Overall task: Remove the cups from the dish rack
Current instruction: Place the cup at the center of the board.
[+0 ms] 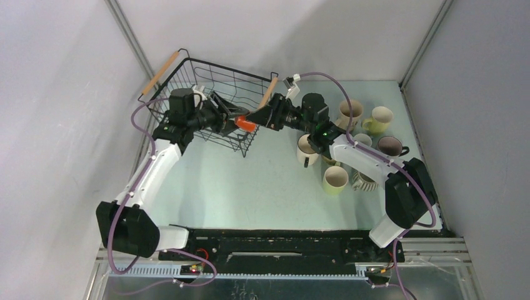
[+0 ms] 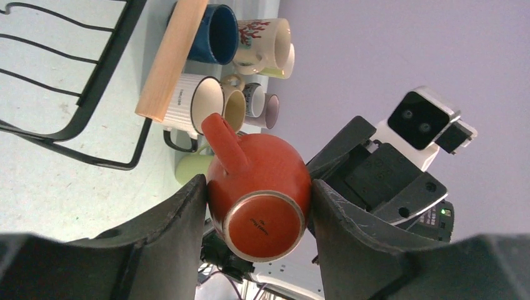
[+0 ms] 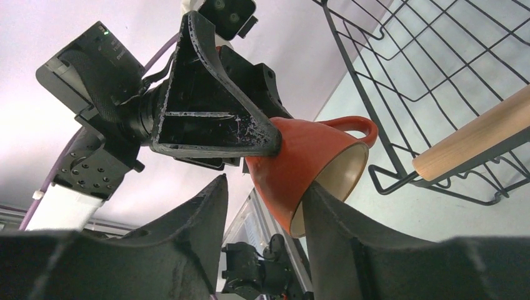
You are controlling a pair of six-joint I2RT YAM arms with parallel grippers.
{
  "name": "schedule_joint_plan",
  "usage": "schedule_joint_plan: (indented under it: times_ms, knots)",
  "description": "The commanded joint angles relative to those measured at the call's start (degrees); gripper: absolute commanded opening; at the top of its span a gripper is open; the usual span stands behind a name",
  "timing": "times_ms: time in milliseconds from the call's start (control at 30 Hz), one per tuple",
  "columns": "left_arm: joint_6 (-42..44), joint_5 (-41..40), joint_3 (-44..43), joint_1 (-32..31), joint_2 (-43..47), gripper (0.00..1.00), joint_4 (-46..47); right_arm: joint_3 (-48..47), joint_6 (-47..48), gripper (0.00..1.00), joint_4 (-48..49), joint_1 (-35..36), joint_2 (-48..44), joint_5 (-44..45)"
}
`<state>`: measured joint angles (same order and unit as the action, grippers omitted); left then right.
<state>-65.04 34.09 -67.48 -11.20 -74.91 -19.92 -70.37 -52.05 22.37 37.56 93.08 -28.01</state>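
An orange cup (image 1: pixel 246 124) hangs in the air beside the right end of the black wire dish rack (image 1: pixel 160 72). My left gripper (image 1: pixel 235 121) is shut on its body near the base (image 2: pixel 262 181), with the handle pointing up. My right gripper (image 1: pixel 257 118) faces it from the right and is open. In the right wrist view (image 3: pixel 267 184) one finger sits in the cup's mouth (image 3: pixel 306 156). The other finger stands apart outside the wall. Several other cups (image 1: pixel 335 179) stand on the table at the right.
The rack's wooden handle (image 3: pixel 475 134) and wire end (image 2: pixel 94 81) lie close to both grippers. The cup cluster includes a navy cup (image 2: pixel 215 34), a cream patterned one (image 2: pixel 262 40) and a white ribbed one (image 2: pixel 190 100). Grey walls enclose the table.
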Motion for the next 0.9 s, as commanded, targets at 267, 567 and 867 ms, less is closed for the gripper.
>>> schedule_joint_plan:
  times_ms: [267, 567, 867]
  knots:
    - [-5.7, 4.5, 4.3, -2.1, 3.9, 0.32, 9.9, -2.3, -2.4, 0.33, 4.5, 1.9, -0.6, -2.0]
    - [-3.9, 3.6, 7.0, -3.0, 7.0, 0.89, 10.5, -2.3, -0.2, 0.0, 0.6, 2.1, -3.9, 0.0]
    - [3.6, 0.7, 7.2, -2.9, 10.3, 1.0, 6.2, -2.7, 6.4, 0.0, -14.0, 1.9, -10.9, 6.1]
